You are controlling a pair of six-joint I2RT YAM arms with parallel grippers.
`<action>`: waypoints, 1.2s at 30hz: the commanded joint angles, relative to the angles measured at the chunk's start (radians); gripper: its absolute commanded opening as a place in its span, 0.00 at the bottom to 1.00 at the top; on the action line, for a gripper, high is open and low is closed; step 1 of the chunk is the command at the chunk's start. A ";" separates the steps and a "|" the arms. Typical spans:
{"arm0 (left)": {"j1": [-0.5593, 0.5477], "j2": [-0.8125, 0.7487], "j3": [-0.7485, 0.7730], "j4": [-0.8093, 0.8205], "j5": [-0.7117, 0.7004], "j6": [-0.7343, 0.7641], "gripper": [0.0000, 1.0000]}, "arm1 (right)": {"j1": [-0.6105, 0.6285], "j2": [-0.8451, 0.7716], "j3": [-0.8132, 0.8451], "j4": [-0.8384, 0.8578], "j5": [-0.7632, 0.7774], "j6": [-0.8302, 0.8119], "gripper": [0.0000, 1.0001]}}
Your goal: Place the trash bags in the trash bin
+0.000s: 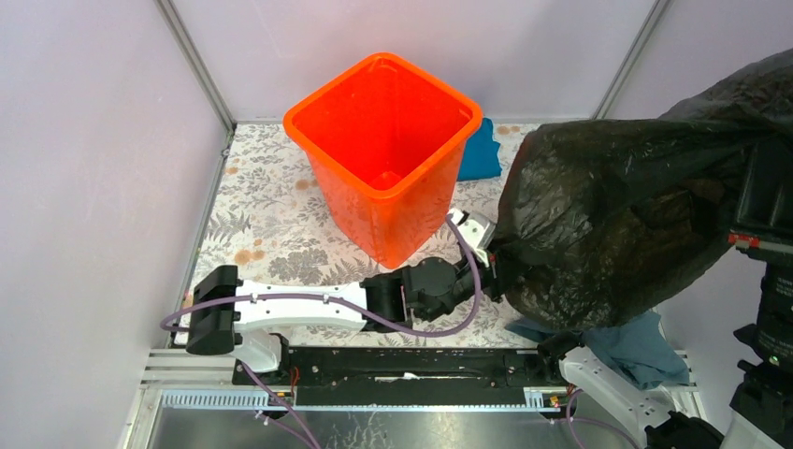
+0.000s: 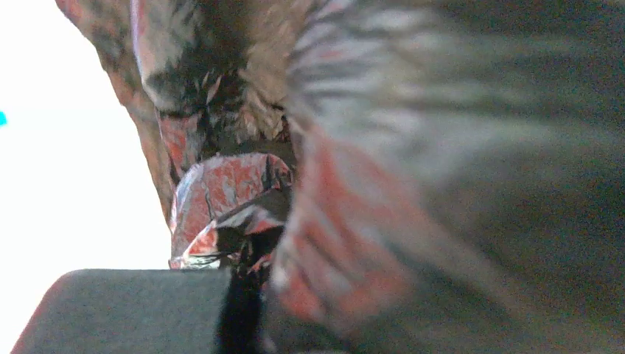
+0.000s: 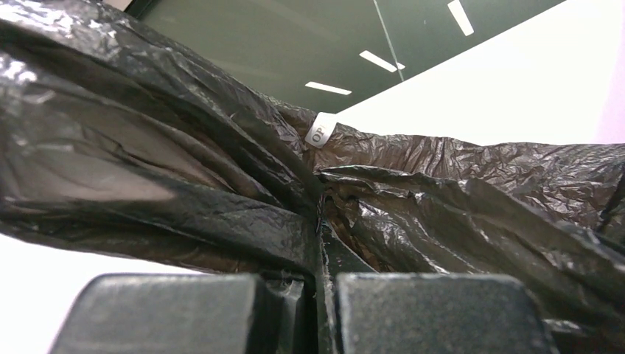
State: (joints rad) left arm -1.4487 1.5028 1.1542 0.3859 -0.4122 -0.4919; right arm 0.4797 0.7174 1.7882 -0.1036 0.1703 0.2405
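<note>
The orange trash bin [image 1: 388, 154] stands upright and open at the table's middle back. The black trash bag [image 1: 617, 215] hangs bulging in the air to the right of the bin. My left gripper [image 1: 488, 254] is at the bag's lower left edge, just right of the bin's base. In the left wrist view it [image 2: 239, 295] is shut on a fold of bag film [image 2: 221, 192]. My right gripper [image 3: 320, 276] is shut on bag film [image 3: 184, 162]. In the top view the bag hides it.
A bright blue cloth [image 1: 480, 154] lies behind the bin on the right. A grey-blue cloth [image 1: 641, 341] lies under the bag near the right arm's base. My right arm [image 1: 767, 253] is at the right edge. The floral table cover [image 1: 262, 224] is bounded by enclosure walls.
</note>
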 commanded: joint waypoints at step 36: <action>0.875 -0.092 0.679 -0.452 -0.006 0.496 0.00 | 0.006 0.402 -0.187 0.533 -0.495 0.337 0.00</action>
State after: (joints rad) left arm -0.6094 1.4067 1.8854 0.0025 -0.4946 0.1051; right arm 0.4797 1.1133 1.5742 0.2897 -0.2844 0.5228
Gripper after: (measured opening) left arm 0.005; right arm 0.011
